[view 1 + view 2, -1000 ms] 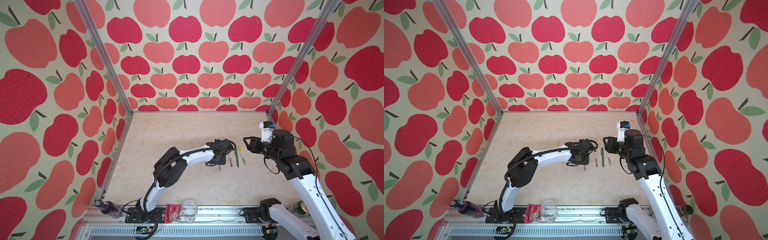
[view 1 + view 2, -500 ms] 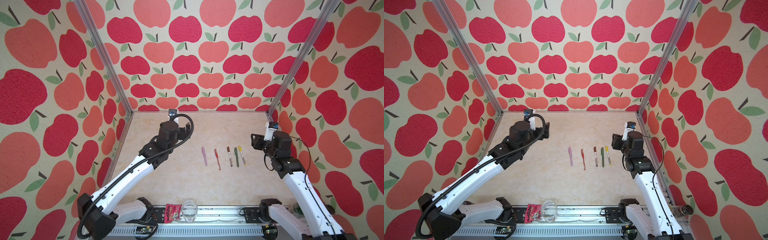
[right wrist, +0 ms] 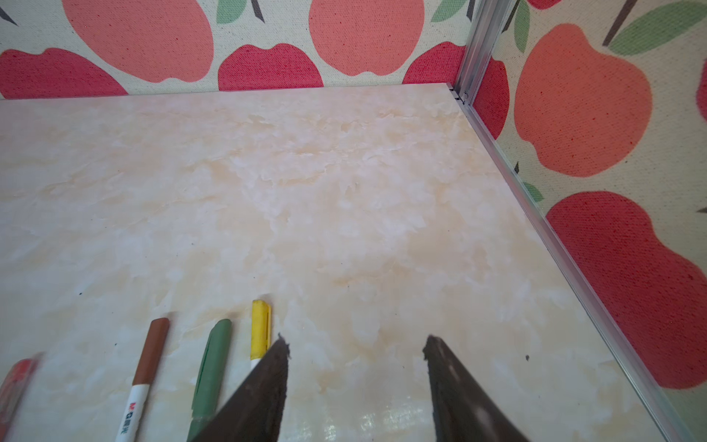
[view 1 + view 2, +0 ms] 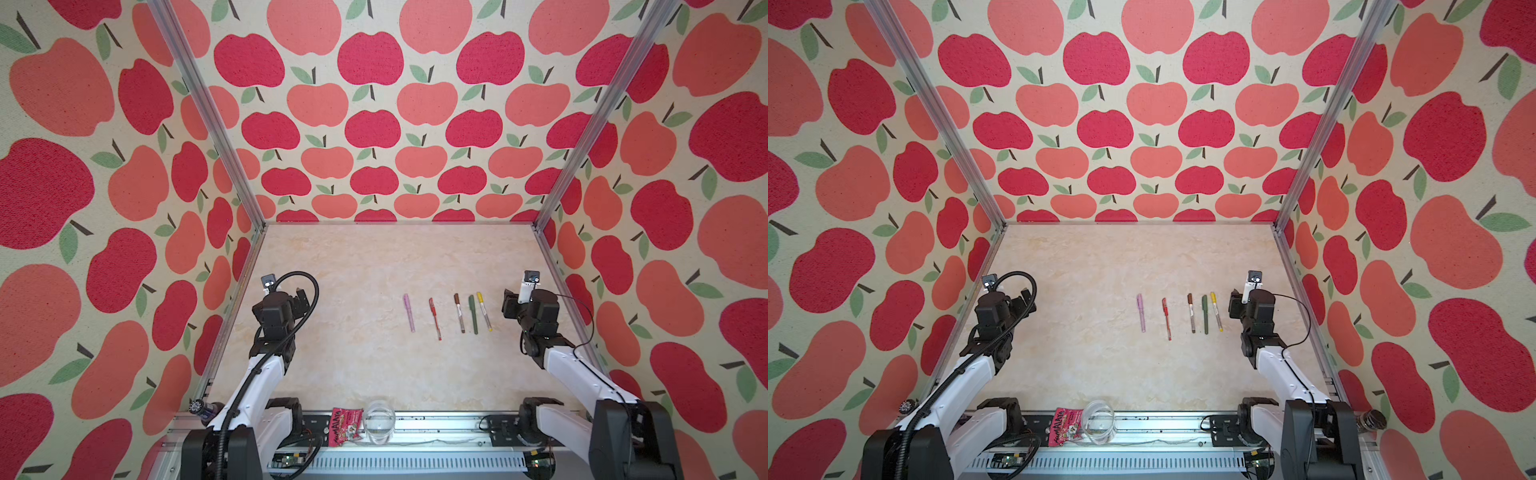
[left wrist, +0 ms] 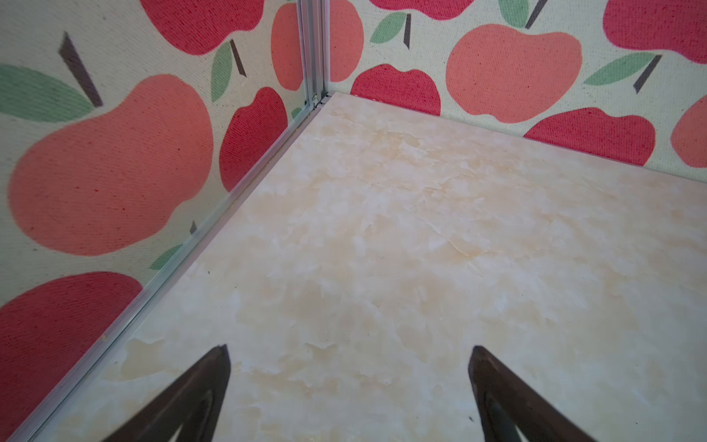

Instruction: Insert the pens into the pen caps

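Pens lie capped in a row; L claw & R claw both open, empty.

Five pens (each capped), five caps, two arms, one snack packet, one clear cup.

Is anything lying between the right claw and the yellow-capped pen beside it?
Nothing visible. Only bare table lies between the open right gripper and the yellow-capped pen; the green pen lies beyond it.
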You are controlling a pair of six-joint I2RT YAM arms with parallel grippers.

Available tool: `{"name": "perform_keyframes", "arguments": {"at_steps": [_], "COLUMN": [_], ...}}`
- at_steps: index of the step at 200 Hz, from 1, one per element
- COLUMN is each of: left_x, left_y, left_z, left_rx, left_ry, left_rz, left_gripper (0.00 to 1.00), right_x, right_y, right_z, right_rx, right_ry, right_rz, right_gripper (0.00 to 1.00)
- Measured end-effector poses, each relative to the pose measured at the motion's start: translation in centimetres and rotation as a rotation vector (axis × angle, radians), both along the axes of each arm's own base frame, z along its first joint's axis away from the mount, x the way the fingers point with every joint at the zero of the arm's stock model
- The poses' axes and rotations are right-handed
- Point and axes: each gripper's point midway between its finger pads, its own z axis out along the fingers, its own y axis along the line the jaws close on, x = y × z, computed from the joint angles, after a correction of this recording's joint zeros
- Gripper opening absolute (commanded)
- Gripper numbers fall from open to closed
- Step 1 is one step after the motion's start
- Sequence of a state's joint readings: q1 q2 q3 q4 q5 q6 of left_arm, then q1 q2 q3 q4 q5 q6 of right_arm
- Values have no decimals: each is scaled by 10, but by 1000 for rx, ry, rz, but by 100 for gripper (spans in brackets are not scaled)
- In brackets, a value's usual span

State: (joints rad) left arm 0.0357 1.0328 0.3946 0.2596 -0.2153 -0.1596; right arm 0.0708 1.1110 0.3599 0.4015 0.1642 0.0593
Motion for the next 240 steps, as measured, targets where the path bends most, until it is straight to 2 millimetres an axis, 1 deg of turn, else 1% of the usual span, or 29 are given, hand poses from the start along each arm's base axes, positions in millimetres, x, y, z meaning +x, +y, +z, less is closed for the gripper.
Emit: {"name": "perform_keyframes", "arguments": {"at_steps": [38,52,60,81,95,102,113,120,125,131,134,153,200,240], "left_x": [25,32,34,43,51,56,59,57,56,56,57,61,65,65], "left_y": [-6,-10,-13,-20,-24,-26,-25,-24,-22,-20,-19,-13,-20,-20], "left_z": [-36,-47,-54,-54,-53,-55,-66,-74,-77,-76,-75,-67,-60,-60], "left_rx": [-7,7,14,42,56,59,55,43,36,27,26,24,28,29], "left_ry": [19,34,54,37,2,-15,-9,15,24,21,13,-15,-45,-47], "left_rz": [-53,-82,-104,-168,-209,-225,-238,-241,-242,-243,-242,-237,-259,-259], "left_gripper": [99,99,99,99,99,99,99,99,99,99,99,99,99,99], "right_x": [9,13,17,26,24,23,28,34,38,43,45,53,52,51], "right_y": [1,1,1,-1,0,0,0,1,1,2,2,4,6,8], "right_z": [-35,-41,-41,-44,-55,-56,-49,-43,-40,-35,-33,-24,-29,-33], "right_rx": [-27,-36,-36,-29,-29,-29,-27,-26,-24,-25,-24,-27,-23,-31], "right_ry": [-19,-35,-56,-116,-96,-91,-106,-120,-127,-133,-137,-159,-138,-118], "right_rz": [18,29,33,45,52,52,52,55,57,61,63,75,83,92], "right_gripper": [63,63,63,67,70,72,75,80,87,98,99,99,99,99]}}
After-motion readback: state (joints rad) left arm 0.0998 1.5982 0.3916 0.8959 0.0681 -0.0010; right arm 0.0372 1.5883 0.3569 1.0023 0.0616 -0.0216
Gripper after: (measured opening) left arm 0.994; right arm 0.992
